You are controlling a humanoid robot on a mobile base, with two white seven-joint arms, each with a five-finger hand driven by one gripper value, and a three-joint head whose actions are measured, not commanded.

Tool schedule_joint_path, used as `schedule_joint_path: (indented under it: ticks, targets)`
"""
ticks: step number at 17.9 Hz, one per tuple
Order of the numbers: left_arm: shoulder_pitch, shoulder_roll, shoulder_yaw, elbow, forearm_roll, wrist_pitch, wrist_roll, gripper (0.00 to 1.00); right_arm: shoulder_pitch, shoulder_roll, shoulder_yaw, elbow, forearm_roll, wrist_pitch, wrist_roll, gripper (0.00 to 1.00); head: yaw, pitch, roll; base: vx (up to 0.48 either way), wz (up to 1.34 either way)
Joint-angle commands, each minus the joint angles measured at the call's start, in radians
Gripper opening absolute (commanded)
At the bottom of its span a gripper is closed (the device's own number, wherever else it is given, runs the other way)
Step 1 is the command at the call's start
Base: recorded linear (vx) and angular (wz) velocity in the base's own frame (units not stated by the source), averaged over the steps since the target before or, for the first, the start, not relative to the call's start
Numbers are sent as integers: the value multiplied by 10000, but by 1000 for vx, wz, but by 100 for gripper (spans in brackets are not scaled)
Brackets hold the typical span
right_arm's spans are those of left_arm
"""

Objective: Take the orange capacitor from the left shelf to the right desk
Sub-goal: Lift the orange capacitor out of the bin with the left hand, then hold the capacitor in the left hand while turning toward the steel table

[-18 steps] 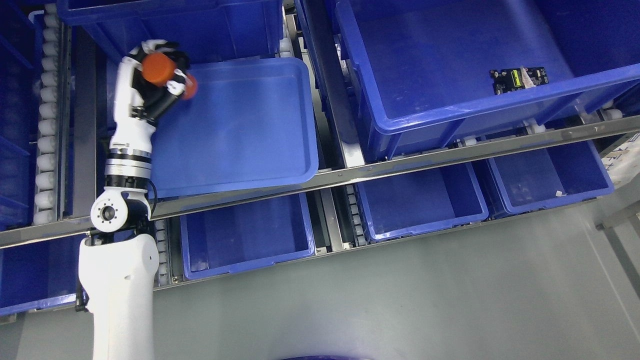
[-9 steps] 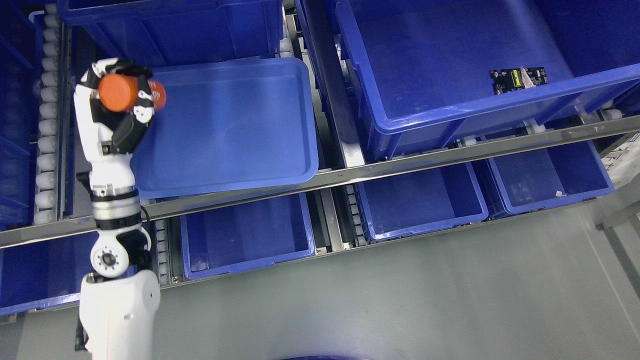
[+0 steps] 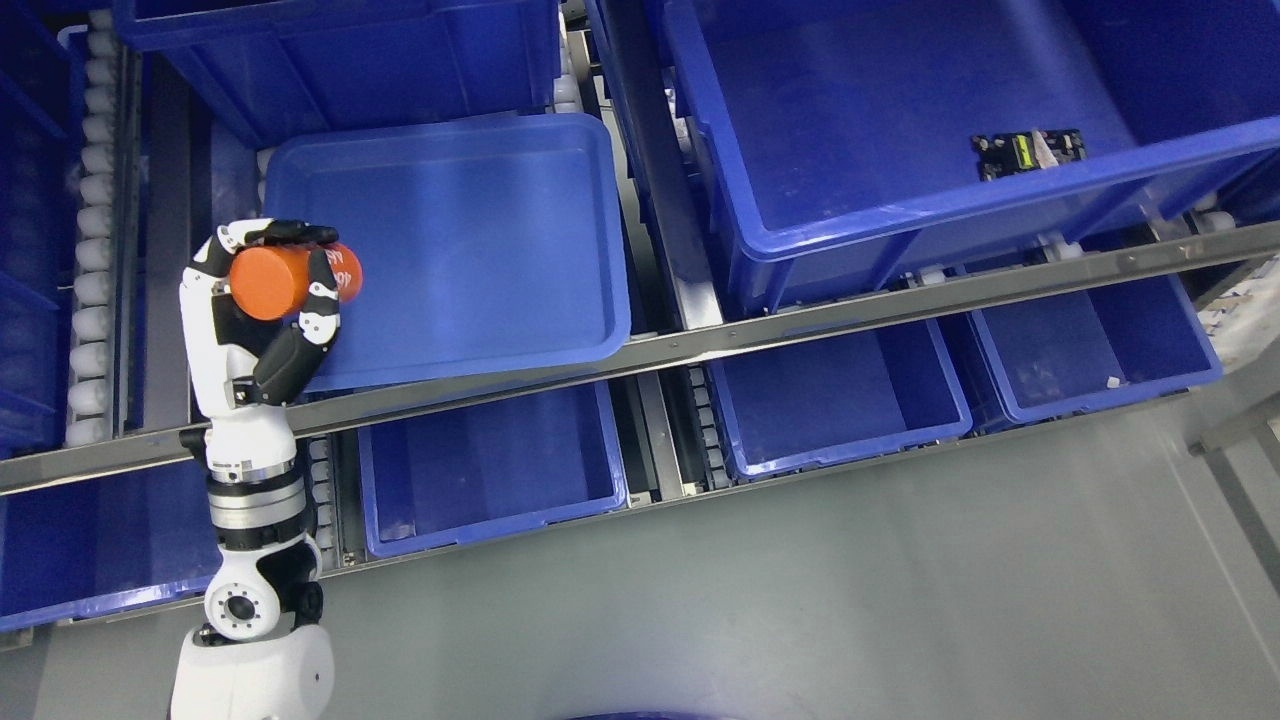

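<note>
The left robot hand [image 3: 265, 300], fingers wrapped around the orange capacitor [image 3: 290, 280], has withdrawn toward the near-left corner of the blue tray [image 3: 470, 240], so extraction from the shelf is under way.

The robot hand [image 3: 262, 310] covers part of the orange can [image 3: 285, 280], and its white print cannot be read. Far right of the can, the little green board [image 3: 1028, 153] is too small to tell.

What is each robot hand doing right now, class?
Left hand: closed around the orange capacitor.
Right hand: not in view.
</note>
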Motion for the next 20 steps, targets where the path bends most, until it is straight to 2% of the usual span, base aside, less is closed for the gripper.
schedule_joint_path:
  ticks: [1,10,20]
  targets:
    - [343,147,-434,-494,32,86,32,7,204,-175,-169,-173,30,-3,12,100,0,0,0,-35,-100]
    - [297,147,-234,-509,170,71,17,7,204,-175,-169,-173,30,-3,12,100,0,0,0,-124,-194]
    - [313,147,-388,-494,200,147,-14,7,204,-175,-169,-173,30,-3,12,100,0,0,0,-39,-785]
